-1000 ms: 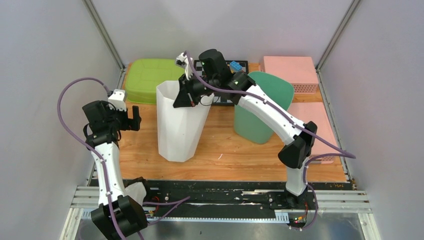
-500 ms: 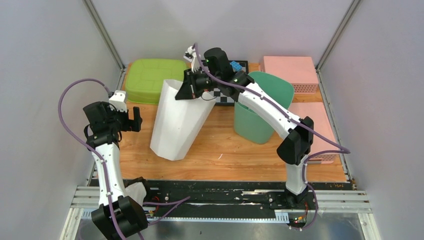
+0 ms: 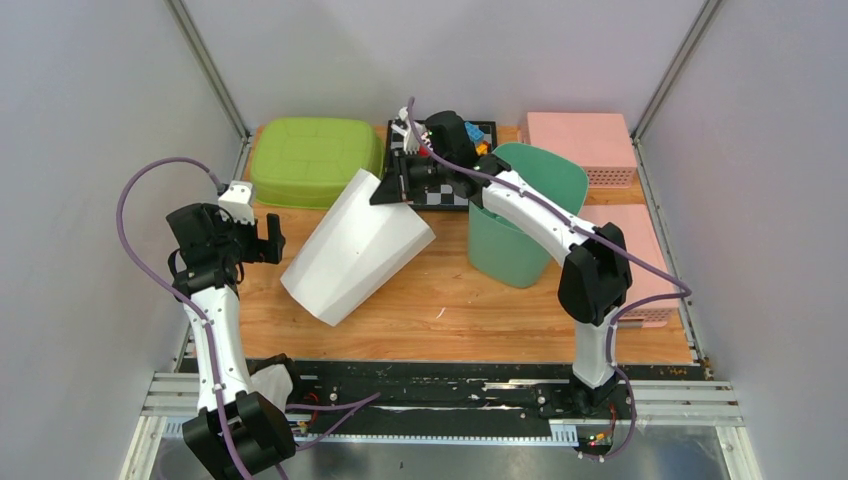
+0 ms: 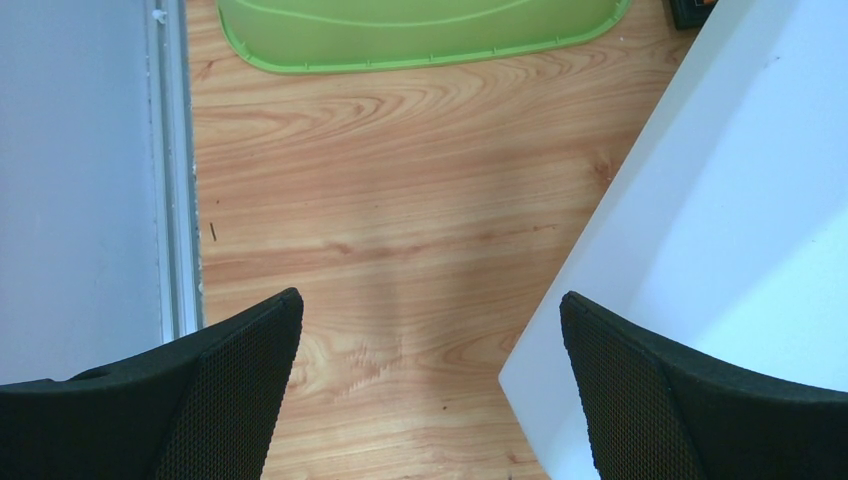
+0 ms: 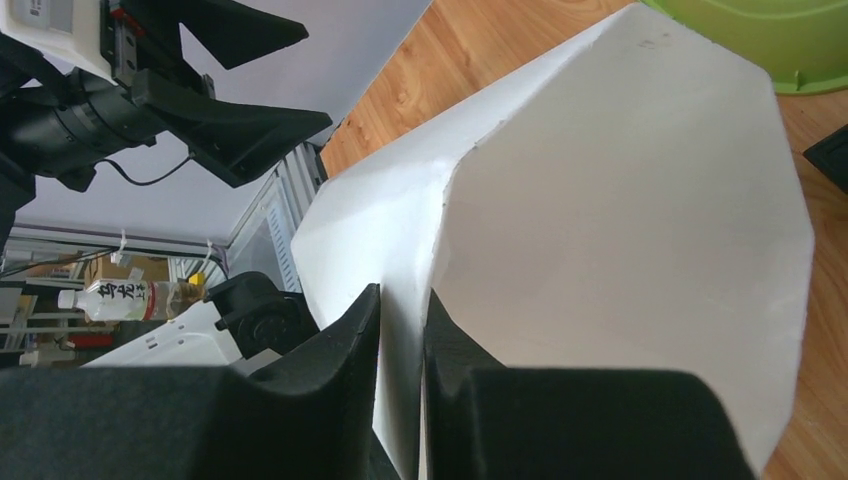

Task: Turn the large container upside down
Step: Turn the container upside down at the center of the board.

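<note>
The large white container (image 3: 352,250) is tipped far over, its open mouth up and to the right at the back, its base low toward the front left. My right gripper (image 3: 397,186) is shut on its rim; in the right wrist view (image 5: 405,310) the rim wall (image 5: 400,250) sits pinched between the two fingers, one inside and one outside. My left gripper (image 3: 262,240) is open and empty just left of the container; in the left wrist view (image 4: 430,320) the container's white corner (image 4: 720,230) lies beside the right finger.
An upturned green tub (image 3: 312,160) stands at the back left. A teal bin (image 3: 525,215) stands right of centre, under the right arm. Pink boxes (image 3: 580,140) sit at the back right. A black checkered board (image 3: 450,190) lies behind the container.
The right gripper has pulled the container's rim back and to the right, tipping the container from upright to steeply leaning. The left arm has not moved.
</note>
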### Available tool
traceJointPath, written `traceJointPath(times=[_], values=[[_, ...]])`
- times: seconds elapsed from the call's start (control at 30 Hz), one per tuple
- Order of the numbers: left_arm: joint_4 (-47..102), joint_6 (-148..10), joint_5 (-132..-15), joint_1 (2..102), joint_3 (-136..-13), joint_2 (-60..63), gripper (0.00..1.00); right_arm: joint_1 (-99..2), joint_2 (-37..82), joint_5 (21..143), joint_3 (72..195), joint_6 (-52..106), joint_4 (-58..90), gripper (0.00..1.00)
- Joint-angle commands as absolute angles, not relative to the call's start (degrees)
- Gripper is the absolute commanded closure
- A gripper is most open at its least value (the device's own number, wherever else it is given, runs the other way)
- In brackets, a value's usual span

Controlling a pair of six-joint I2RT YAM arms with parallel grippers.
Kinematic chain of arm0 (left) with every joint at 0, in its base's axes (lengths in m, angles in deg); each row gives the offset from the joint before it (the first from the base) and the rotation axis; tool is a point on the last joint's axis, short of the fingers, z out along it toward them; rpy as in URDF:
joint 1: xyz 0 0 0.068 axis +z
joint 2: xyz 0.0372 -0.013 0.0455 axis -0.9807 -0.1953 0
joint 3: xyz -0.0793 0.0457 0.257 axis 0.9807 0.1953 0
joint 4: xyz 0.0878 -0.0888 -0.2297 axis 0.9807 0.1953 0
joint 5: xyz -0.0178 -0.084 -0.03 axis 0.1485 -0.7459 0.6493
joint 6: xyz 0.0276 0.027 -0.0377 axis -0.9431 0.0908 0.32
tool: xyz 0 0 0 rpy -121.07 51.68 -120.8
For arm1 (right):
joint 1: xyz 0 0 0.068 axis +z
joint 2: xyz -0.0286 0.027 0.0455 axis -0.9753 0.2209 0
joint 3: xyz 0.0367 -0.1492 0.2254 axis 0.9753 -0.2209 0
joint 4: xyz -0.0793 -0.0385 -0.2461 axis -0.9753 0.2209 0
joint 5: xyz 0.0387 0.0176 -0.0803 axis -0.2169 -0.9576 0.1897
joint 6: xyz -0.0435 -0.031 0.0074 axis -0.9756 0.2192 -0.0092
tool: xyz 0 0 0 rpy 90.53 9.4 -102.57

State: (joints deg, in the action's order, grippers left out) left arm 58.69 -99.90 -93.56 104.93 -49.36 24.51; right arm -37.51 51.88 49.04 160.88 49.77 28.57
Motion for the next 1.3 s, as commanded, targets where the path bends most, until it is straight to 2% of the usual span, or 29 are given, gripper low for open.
traceJointPath(times=[0.0, 0.17, 0.4, 0.67, 0.83, 1.1, 1.27], values=[[58.5, -100.6, -95.3, 105.3, -48.3, 24.5, 0.0, -38.0, 50.9, 50.5, 156.4, 46.4, 28.2, 0.79], [59.0, -101.2, -96.6, 105.4, -48.4, 24.6, 0.0, -38.0, 50.2, 50.9, 153.5, 44.6, 27.4, 0.67], [62.1, -104.5, -101.3, 105.3, -48.9, 24.8, 0.0, -37.8, 48.4, 51.9, 152.5, 41.6, 28.2, 0.57], [69.6, -115.1, -103.3, 105.3, -50.8, 28.1, 0.0, -37.7, 46.3, 55.0, 151.3, 34.8, 32.0, 0.43], [76.4, -125.3, -101.1, 105.3, -51.4, 31.7, 0.0, -37.8, 45.7, 53.6, 151.1, 32.4, 32.1, 0.41], [75.5, -119.7, -90.7, 105.4, -53.6, 35.5, 0.0, -37.7, 45.3, 51.8, 151.4, 31.7, 32.1, 0.41], [90.8, -131.2, -92.9, 105.3, -58.7, 30.8, 0.0, -37.8, 43.5, 53.7, 151.2, 28.0, 34.6, 0.41]])
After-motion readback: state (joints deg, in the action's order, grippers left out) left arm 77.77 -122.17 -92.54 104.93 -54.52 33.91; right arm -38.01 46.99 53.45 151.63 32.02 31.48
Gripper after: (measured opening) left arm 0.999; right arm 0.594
